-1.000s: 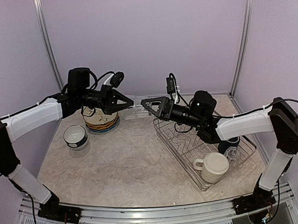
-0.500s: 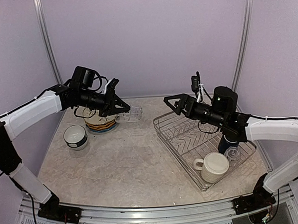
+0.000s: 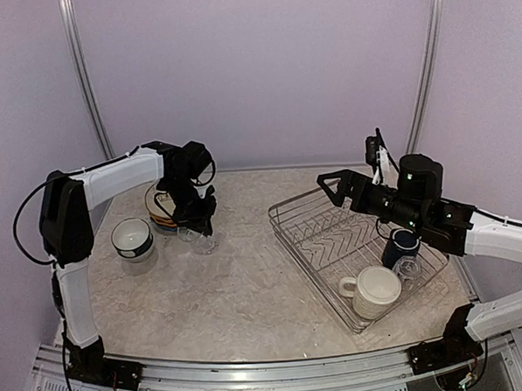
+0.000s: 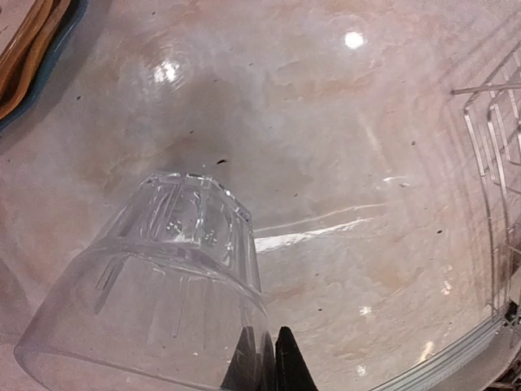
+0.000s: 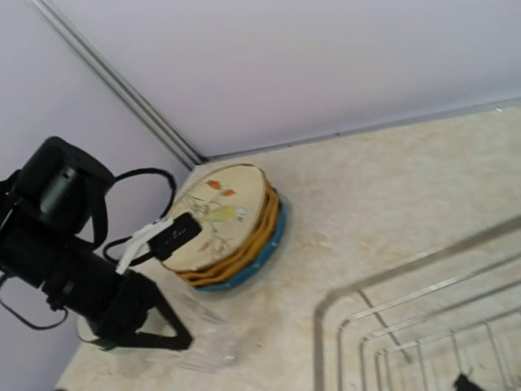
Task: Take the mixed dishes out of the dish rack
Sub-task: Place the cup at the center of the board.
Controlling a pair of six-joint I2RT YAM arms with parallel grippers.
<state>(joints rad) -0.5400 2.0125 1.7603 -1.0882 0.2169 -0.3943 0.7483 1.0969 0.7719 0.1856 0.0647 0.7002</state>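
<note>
Robot lab test cell: plain lilac panel walls w/ aluminium corner posts, marble-look tabletop, arm bases on metal rail at near edge.

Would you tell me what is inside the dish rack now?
A large cream mug, navy mug and clear glass, all at its near end. The right arm covers part of the rack.
</note>
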